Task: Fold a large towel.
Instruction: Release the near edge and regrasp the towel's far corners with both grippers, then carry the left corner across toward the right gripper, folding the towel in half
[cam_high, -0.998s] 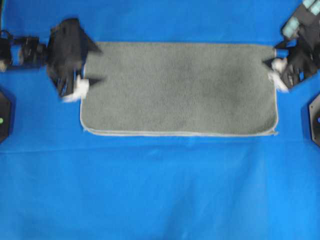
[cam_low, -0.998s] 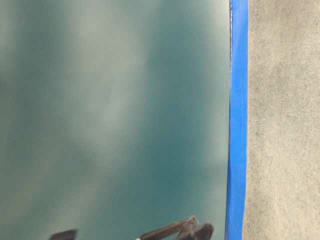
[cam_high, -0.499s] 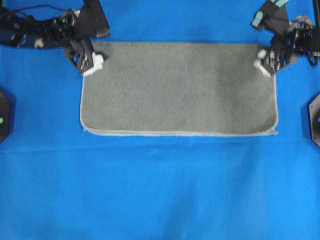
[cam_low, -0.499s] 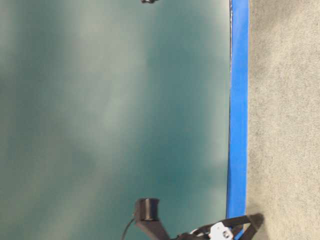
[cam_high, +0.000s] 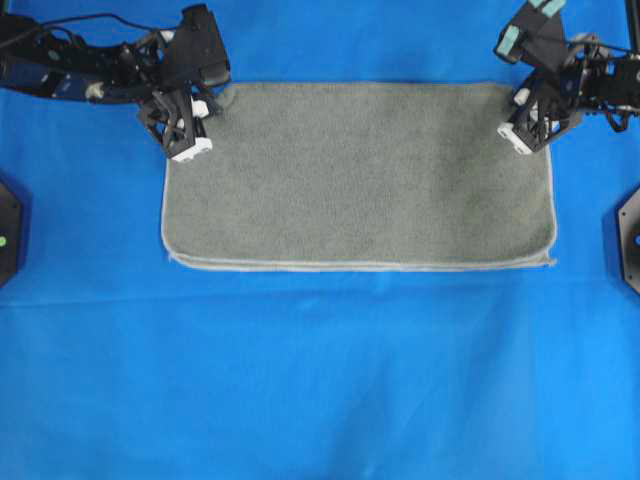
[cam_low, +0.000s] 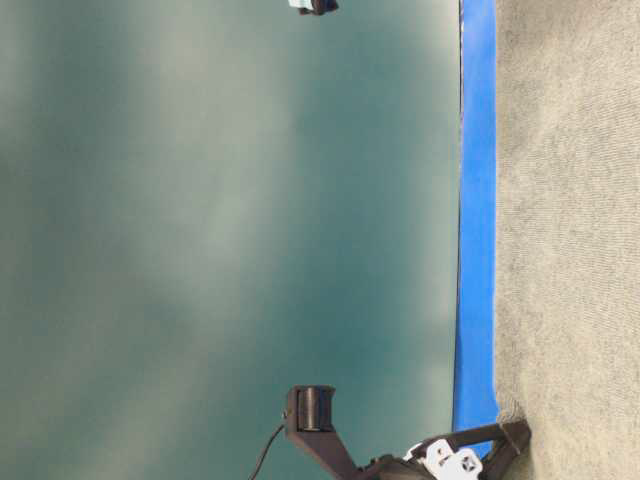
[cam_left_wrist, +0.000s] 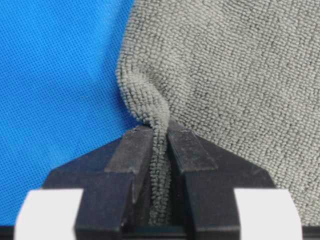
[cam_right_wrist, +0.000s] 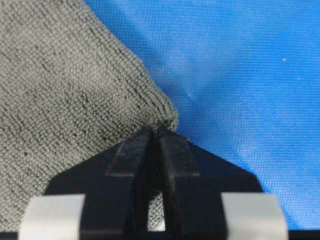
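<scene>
The towel (cam_high: 358, 175) lies flat on the blue surface (cam_high: 320, 380), its hemmed near edge free. At the far corners, the left claw (cam_high: 188, 140) and right claw (cam_high: 520, 130) are both clenched on pinched cloth. Lift both evenly, I think, then carry the far edge toward the near hem, keeping it taut.

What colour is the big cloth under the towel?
Bright blue. The cloth under the grey-green towel shows best in the overhead view.
</scene>
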